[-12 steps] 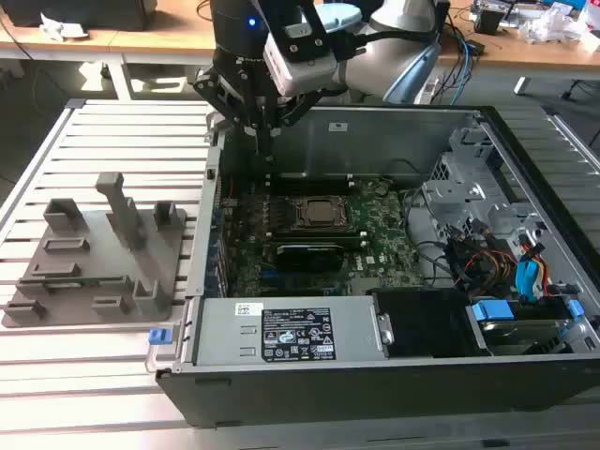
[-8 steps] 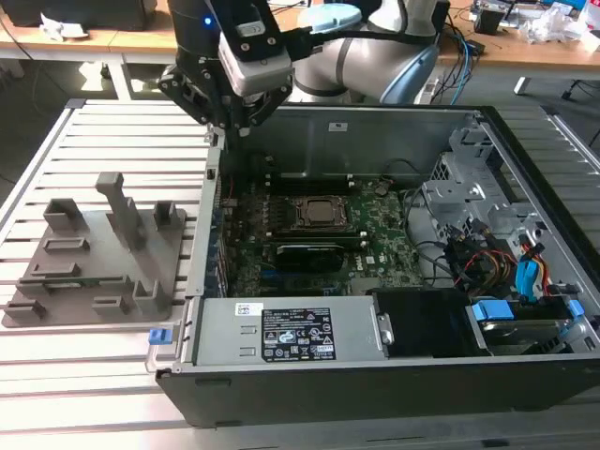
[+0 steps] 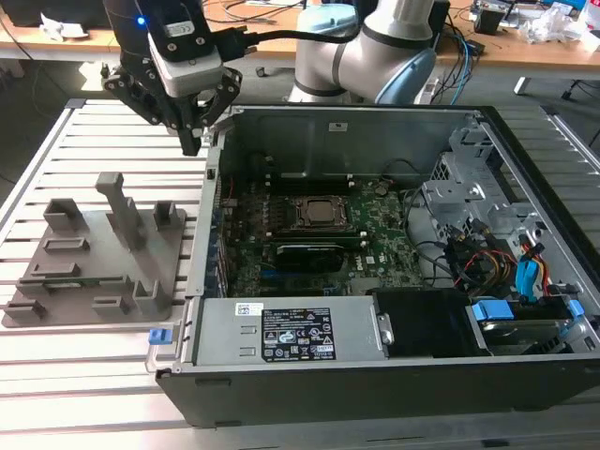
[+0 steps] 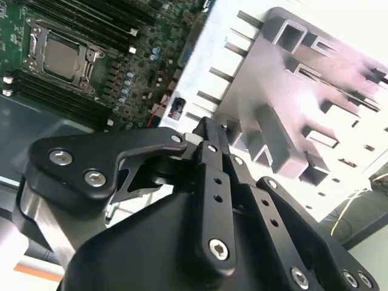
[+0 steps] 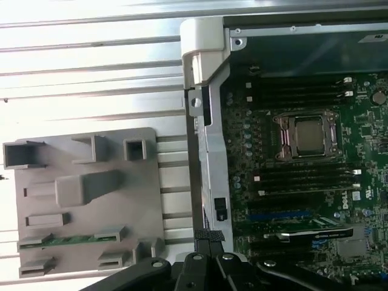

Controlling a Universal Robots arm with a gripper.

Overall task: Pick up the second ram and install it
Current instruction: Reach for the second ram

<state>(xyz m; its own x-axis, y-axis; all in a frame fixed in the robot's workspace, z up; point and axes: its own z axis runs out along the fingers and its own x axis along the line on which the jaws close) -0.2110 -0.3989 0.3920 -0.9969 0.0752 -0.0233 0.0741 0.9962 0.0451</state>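
Hovering my black pincer above open black metal computer case rim | fingers pinched together, empty | thin green ram stick lying in grey plastic tray

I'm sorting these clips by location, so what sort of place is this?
Most likely a robotics lab or workshop: a robot arm stands over an open computer case on a slatted metal table, with cluttered desks behind.

In first wrist view, second ram is mostly hidden by slot walls of gray fixture, w/ just a thin green strip showing & chips too small to tell; gripper body cut off at edge.
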